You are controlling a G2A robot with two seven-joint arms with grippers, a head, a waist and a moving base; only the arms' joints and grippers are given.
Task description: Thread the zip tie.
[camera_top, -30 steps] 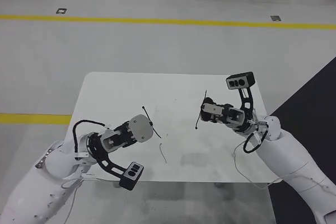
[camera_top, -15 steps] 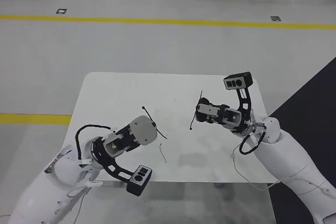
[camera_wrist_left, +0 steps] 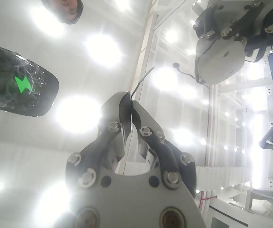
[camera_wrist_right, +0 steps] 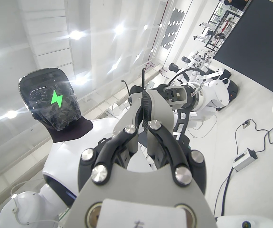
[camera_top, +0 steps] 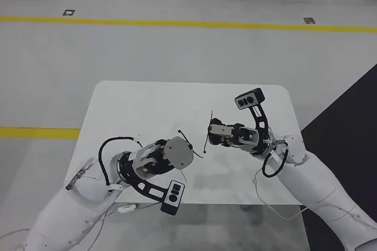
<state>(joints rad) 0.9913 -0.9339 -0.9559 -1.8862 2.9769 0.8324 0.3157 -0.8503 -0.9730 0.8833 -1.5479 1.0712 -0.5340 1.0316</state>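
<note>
**Zip tie point(camera_wrist_left: 142, 79): two held, nothing threaded yet**

Left gripper point(camera_wrist_left: 128, 98) is pinched tight on a thin black zip tie. Its end pokes out past the fingertips, above the table point(camera_top: 144, 100). Right gripper point(camera_wrist_right: 143, 97) is clamped on a second zip tie point(camera_wrist_right: 142, 79), a straight black strip, near the first. The strands look close but separate. By my reckoning, the whole threading step remains.

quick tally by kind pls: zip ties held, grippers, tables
black zip ties held: 2 (left zip tie, right zip tie)
grippers: 2 (left gripper, right gripper)
white table: 1
total: 5
</note>
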